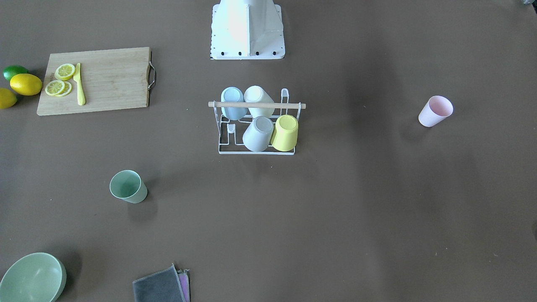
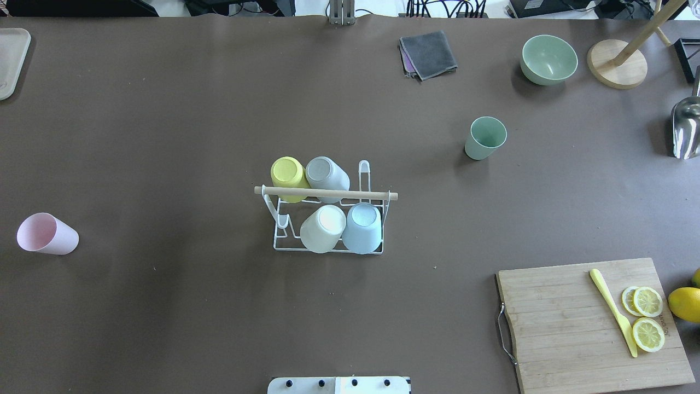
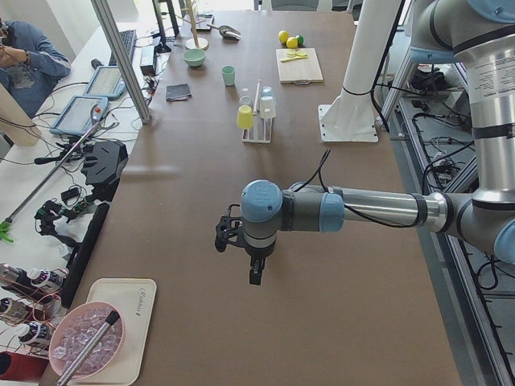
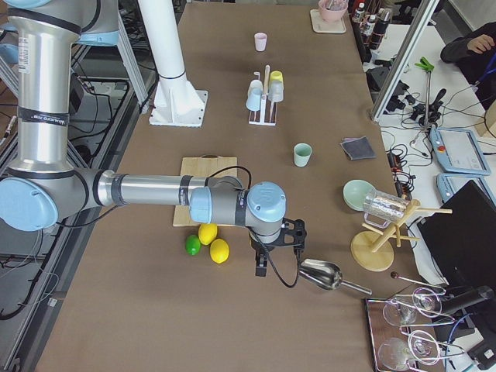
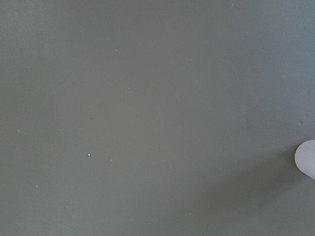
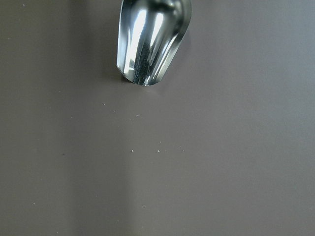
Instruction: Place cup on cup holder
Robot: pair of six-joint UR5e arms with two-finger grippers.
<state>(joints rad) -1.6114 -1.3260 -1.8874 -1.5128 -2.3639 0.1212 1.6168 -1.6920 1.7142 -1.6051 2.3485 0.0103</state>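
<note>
Pink cup and green cup stand, either side of the cup holder. Left gripper and right gripper hover toward the table's ends, both empty, whether open or closed impossible to tell.

Brown table, cup holder, pink cup, green cup, bowl, cutting board, cloth

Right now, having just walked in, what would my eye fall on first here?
The white cup holder in the middle of the table, four pastel cups upside down on it. Next, two loose cups: a pink cup on one side, a green cup on the other, plus lemon slices on a wooden cutting board.
</note>
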